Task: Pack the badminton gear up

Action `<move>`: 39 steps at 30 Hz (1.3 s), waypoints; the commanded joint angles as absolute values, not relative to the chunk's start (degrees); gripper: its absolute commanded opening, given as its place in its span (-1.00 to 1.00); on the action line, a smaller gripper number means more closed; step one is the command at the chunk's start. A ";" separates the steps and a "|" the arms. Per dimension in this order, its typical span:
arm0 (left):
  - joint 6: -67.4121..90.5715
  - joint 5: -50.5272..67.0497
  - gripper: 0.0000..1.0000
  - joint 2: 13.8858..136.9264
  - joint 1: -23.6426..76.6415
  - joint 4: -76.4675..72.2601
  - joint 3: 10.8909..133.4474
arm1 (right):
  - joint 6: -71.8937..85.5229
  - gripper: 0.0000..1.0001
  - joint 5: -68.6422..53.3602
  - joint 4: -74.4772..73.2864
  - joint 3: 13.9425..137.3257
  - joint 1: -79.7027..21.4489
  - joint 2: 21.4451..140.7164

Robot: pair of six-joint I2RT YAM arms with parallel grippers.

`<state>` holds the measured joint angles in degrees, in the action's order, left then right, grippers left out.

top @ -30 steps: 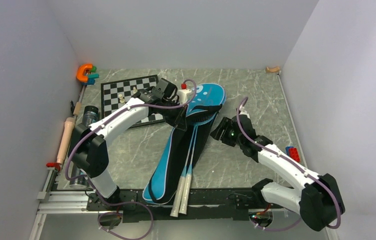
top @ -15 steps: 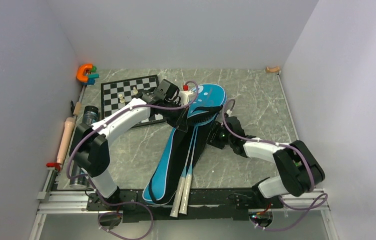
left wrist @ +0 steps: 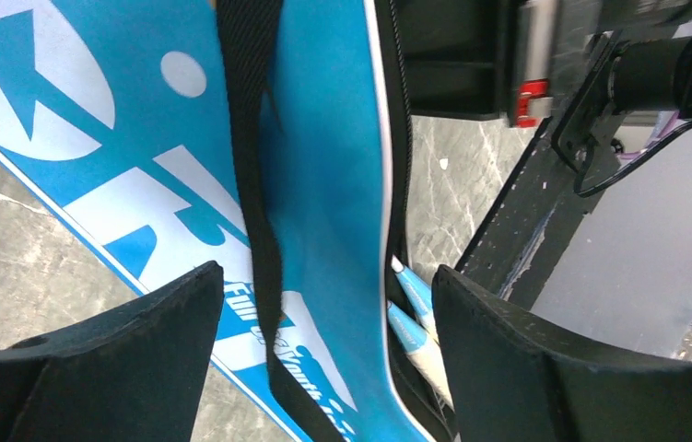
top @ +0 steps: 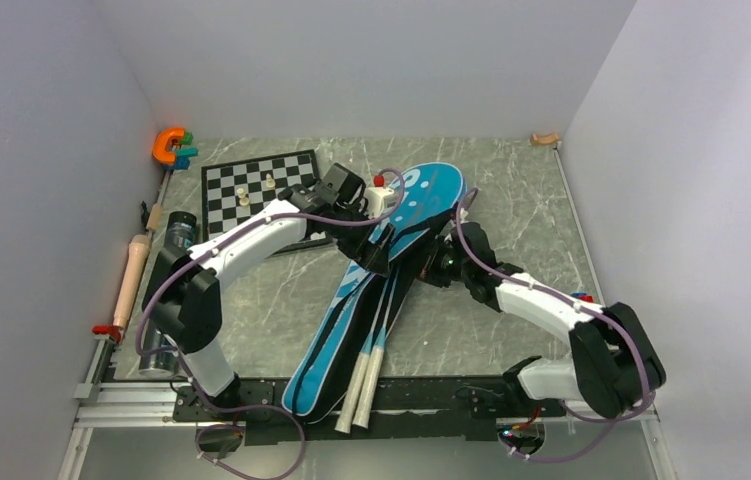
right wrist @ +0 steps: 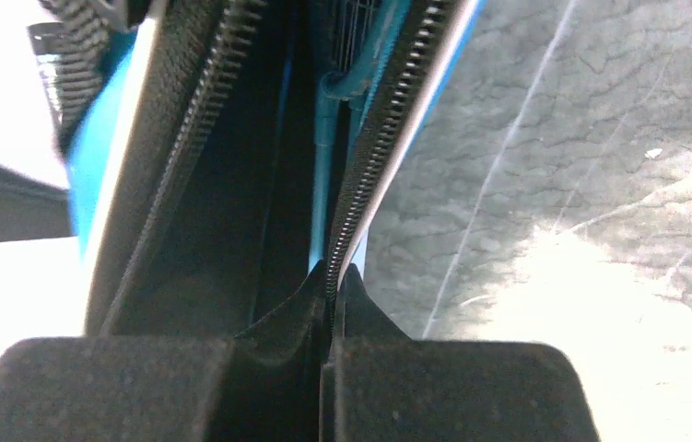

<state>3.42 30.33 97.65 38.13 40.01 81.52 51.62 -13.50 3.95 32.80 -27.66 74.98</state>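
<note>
— While our right gripper [right wrist: 328, 276] sits pinched shut on the zipper edge [right wrist: 381, 157] of the blue racket bag [top: 421, 195], what is our left doing?
— Our left gripper [left wrist: 328, 272] hangs wide open over the bag's top flap. It grips nothing, and the black carry strap [left wrist: 252, 138] runs between its fingers.
— And the gear?
— We see both rackets [top: 363, 385] lying inside the open bag, slantwise across the marbled table [top: 511, 190], with pale handles poking out toward our bases.
— How will the bag handle?
— We judge it light, soft and floppy, so the fabric will sag and slide. We'd take it by the stiffer zipper seam or the strap, and keep pressure off the racket strings.
</note>
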 commanded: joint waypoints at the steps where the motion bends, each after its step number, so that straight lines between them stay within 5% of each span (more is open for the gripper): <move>1: 0.73 28.92 0.74 97.38 40.13 40.41 85.25 | 52.09 -1.00 -13.43 0.28 36.83 -27.37 69.48; 31: -3.34 9.08 0.67 95.82 55.84 30.38 79.51 | 59.25 -1.00 -18.65 -14.28 50.98 -25.42 68.24; 39: -4.67 6.79 0.44 97.44 59.31 32.44 81.02 | 61.49 -1.00 -15.64 -14.67 51.55 -26.21 65.91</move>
<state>-4.16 7.94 96.66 57.98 32.67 78.48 58.33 -15.35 -18.44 48.05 -25.78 69.49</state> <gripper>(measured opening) 0.772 0.022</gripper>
